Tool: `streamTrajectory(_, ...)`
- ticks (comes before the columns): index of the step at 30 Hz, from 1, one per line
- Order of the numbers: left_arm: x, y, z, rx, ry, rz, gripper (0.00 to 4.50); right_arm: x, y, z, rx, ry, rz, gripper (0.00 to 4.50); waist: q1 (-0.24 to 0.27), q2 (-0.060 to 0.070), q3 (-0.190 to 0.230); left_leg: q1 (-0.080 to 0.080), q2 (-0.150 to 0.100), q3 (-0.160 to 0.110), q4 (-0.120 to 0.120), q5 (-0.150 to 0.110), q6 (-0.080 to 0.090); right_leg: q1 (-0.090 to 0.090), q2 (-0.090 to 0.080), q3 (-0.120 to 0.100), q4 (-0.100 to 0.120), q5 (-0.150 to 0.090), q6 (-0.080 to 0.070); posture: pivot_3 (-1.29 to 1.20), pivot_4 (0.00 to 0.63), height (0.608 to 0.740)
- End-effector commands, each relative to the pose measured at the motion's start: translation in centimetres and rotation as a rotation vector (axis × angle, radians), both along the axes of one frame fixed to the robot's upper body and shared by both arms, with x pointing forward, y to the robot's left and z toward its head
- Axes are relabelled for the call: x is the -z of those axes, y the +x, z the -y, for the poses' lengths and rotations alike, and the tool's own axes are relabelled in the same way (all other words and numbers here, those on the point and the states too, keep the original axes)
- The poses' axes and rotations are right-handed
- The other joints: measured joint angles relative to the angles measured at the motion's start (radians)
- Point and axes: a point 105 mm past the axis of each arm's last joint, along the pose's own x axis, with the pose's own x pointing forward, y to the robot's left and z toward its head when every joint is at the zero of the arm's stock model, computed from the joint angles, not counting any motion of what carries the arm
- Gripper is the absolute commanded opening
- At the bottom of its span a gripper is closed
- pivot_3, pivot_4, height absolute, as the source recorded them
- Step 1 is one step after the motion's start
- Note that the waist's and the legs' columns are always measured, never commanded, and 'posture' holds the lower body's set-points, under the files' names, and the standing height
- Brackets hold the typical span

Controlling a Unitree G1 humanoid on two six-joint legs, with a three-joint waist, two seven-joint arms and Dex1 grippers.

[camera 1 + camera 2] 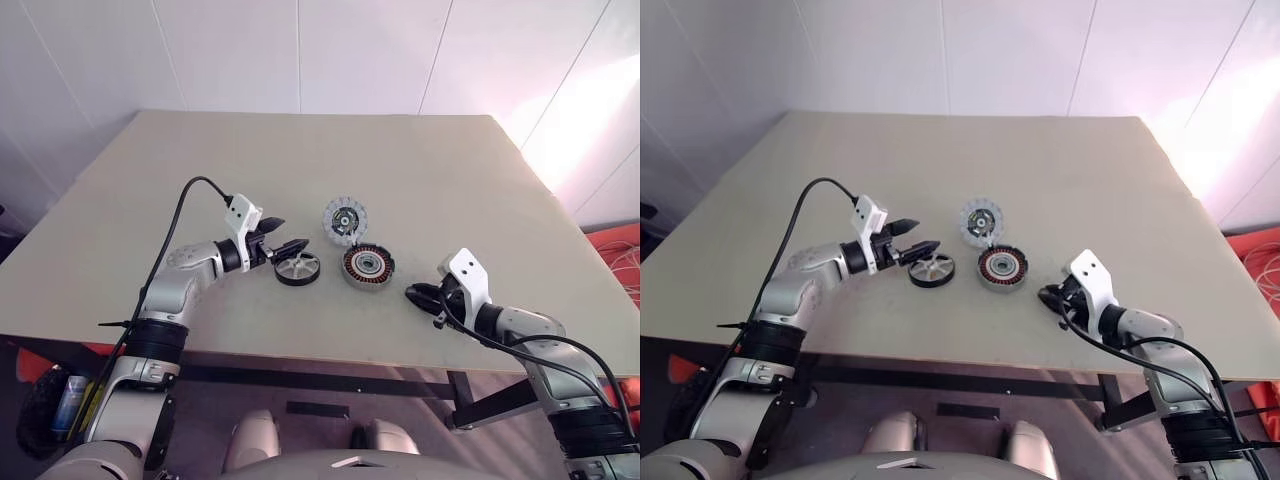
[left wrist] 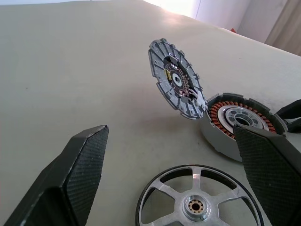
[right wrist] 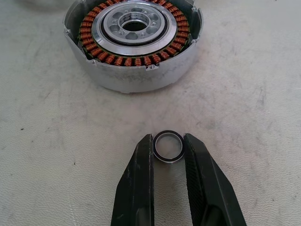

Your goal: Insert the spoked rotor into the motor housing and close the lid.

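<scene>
Nothing of the task proper looks done yet: the rotor lies apart on the desk (image 1: 420, 170), and the lid leans against the housing's rim. Nearest, the right pincer (image 3: 168, 149) sits low over the desk with its two fingers drawn in on a small dark ring (image 3: 168, 146), a washer-like piece that lies flat between the tips; the fingers touch or nearly touch its sides, though I cannot tell whether the grip is firm. Just ahead of that pincer stands the motor housing (image 3: 133, 40), open side up, its copper windings and silver hub bare, so no rotor is in it. The left pincer (image 2: 169, 165) hangs with its fingers spread wide and holds nothing; the spoked rotor (image 2: 197, 200) lies flat directly below and between its tips, spoked face up, seemingly ready to be picked. Beyond the rotor and off to one side of this pincer is the housing again, and the lid (image 2: 178, 78) leans tilted on edge against the housing's rim, farther from the pincer than the rotor. By my reading, what remains is lifting the rotor, seating it in the housing, then laying the lid on top.
</scene>
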Motion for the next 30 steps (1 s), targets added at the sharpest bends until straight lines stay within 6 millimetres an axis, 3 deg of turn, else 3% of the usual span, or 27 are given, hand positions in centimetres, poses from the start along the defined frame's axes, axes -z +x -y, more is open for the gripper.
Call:
streamTrajectory(1,-2.1,0.3,0.0,0.008,-0.005,0.073,4.50,-2.1,1.1,0.6,0.045,0.036,0.079,0.61,0.000,0.000,0.000,0.000,0.000,0.000,0.000,0.000,0.000,0.000,0.000,0.000,0.000,0.000,0.000,0.00,0.000,0.740)
streamTrajectory(8,-2.3,0.2,-0.3,0.003,-0.042,0.046,4.50,-8.3,3.4,-1.3,0.055,0.243,0.239,0.61,-0.002,0.000,0.000,0.000,0.000,0.000,0.000,0.000,0.000,-0.001,0.000,0.000,0.001,0.000,0.000,0.00,0.000,0.740)
streamTrajectory(12,-2.5,0.1,-0.4,0.003,-0.054,0.034,4.50,-9.6,3.6,-3.2,-0.007,0.275,0.246,0.61,0.000,0.000,0.000,0.000,0.000,0.000,0.000,0.000,0.000,-0.001,0.000,0.000,0.001,0.001,-0.001,0.00,0.000,0.740)
streamTrajectory(18,-2.5,0.1,-0.5,-0.005,-0.047,0.039,4.50,-8.6,4.2,-6.4,-0.100,0.254,0.206,0.61,-0.002,0.000,0.000,0.000,0.000,0.000,0.000,0.000,0.000,-0.002,0.000,0.000,0.001,0.001,-0.001,0.00,0.000,0.740)
streamTrajectory(30,-2.4,0.1,-1.0,-0.033,-0.024,0.056,4.50,-5.2,4.2,-8.2,-0.142,0.204,0.118,0.61,-0.001,0.000,0.000,-0.001,0.000,0.000,0.000,0.000,-0.001,-0.002,0.000,0.000,0.001,0.001,-0.001,0.00,0.000,0.740)
